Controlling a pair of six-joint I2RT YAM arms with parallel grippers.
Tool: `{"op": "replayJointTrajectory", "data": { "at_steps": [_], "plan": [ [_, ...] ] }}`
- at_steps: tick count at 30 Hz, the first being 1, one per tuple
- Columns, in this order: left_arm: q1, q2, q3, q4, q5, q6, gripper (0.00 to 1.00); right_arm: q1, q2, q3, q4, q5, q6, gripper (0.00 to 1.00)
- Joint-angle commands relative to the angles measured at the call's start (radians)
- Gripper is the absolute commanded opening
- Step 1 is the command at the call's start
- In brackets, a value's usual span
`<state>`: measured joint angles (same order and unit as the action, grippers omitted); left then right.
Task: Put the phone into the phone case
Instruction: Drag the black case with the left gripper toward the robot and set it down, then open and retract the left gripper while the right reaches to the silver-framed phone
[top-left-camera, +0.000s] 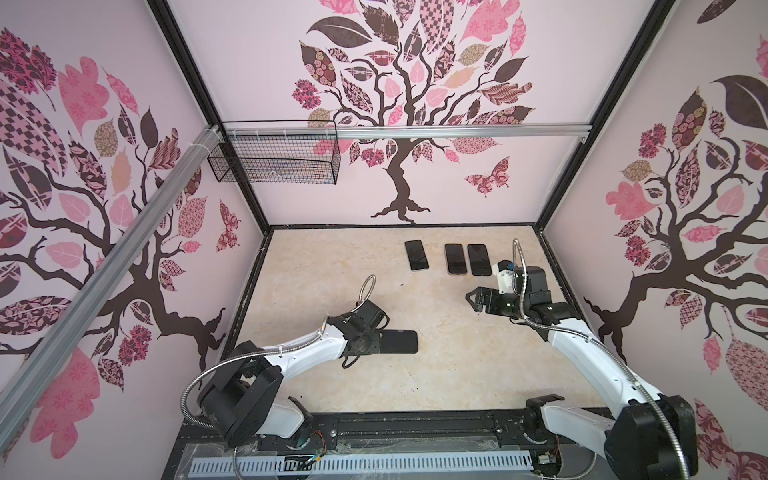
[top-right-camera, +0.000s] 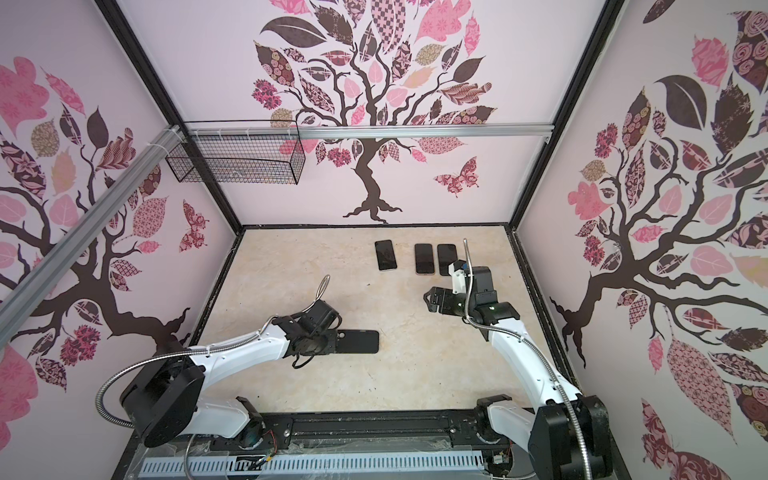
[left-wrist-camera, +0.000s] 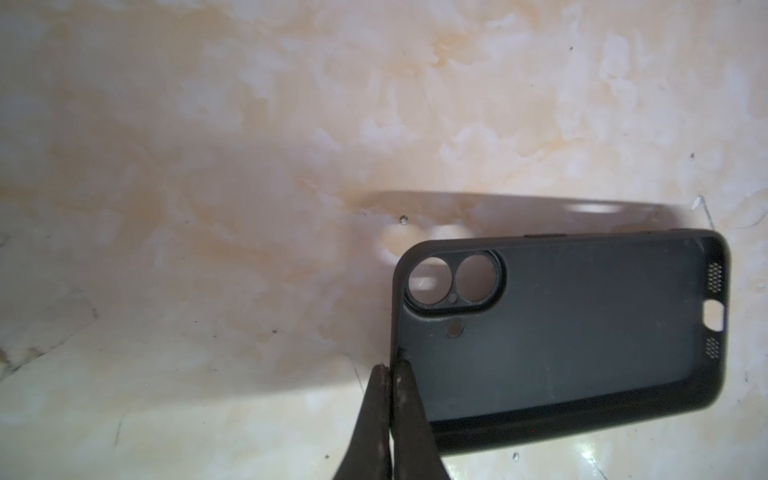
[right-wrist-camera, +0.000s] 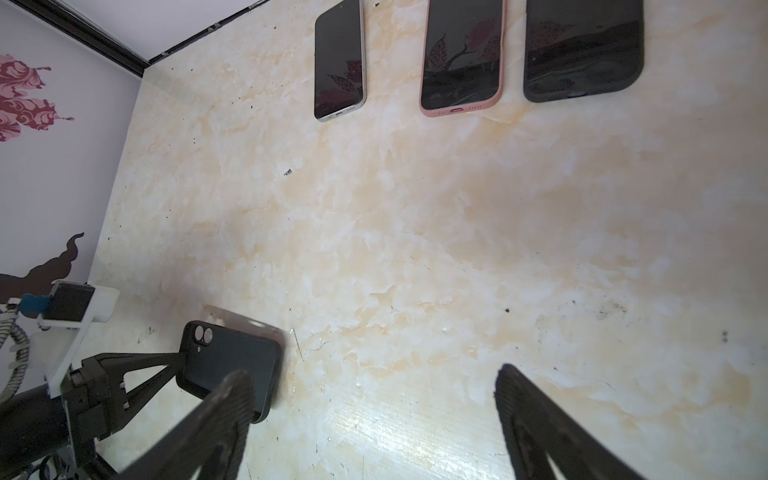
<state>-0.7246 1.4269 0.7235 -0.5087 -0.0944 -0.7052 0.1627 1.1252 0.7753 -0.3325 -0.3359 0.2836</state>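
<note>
The left claw (left-wrist-camera: 388, 370) fills the near edge of the left wrist view, its two dark fingers (left-wrist-camera: 409, 399) pressed together on the short rim of the black phone case (left-wrist-camera: 561, 332), at the end with the camera cut-outs. The case reaches out to the right of the fingertips with its hollow side facing up. Its shadow lies apart from it on the marbled tabletop (left-wrist-camera: 208, 124), so it hangs clear of the surface. In both top views the case (top-left-camera: 399, 341) (top-right-camera: 359, 341) sticks out from this claw toward the middle of the tabletop (top-left-camera: 332, 291).

The right claw (right-wrist-camera: 371, 376) (top-left-camera: 471, 300) hovers with its fingers wide apart and nothing between them. The held case (right-wrist-camera: 232, 365) sits off to one side of it, well apart.

Beyond the right claw, near the back wall, three phones lie flat, screens up, in a row. The bare phone (right-wrist-camera: 340, 62) (top-left-camera: 416, 255) with a silver edge lies a little apart from the other two. The phone in a pink case (right-wrist-camera: 461, 58) (top-left-camera: 454, 258) and the phone in a black case (right-wrist-camera: 582, 50) (top-left-camera: 478, 258) lie just beside each other.
</note>
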Motion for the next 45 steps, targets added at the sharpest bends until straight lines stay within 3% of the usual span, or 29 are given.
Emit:
{"op": "replayJointTrajectory", "data": {
  "at_steps": [1, 11, 20, 24, 30, 33, 37, 45],
  "plan": [
    [-0.036, 0.026, 0.004, 0.047, -0.023, -0.040, 0.00, 0.007, 0.011, 0.042, -0.014, 0.016, -0.022, 0.94],
    [-0.077, 0.088, 0.021, 0.057, -0.007, -0.099, 0.02, 0.009, 0.024, 0.051, -0.022, 0.026, -0.026, 0.95],
    [-0.076, -0.025, 0.056, -0.009, -0.017, -0.083, 0.37, 0.019, 0.068, 0.097, -0.030, 0.039, -0.040, 0.97],
    [-0.075, -0.113, 0.067, -0.051, -0.077, -0.045, 0.61, 0.036, 0.148, 0.154, -0.044, 0.039, -0.063, 0.99],
    [-0.066, -0.246, 0.062, -0.151, -0.240, 0.010, 0.75, 0.123, 0.304, 0.294, -0.117, 0.127, -0.130, 1.00],
    [-0.056, -0.305, 0.052, -0.201, -0.298, 0.025, 0.89, 0.171, 0.378, 0.353, -0.113, 0.179, -0.142, 1.00],
    [-0.048, -0.397, 0.018, -0.211, -0.319, 0.054, 0.93, 0.206, 0.492, 0.457, -0.112, 0.232, -0.151, 1.00],
    [-0.024, -0.566, -0.058, -0.248, -0.300, -0.006, 0.93, 0.216, 0.807, 0.752, -0.128, 0.250, -0.168, 1.00]
  ]
}}
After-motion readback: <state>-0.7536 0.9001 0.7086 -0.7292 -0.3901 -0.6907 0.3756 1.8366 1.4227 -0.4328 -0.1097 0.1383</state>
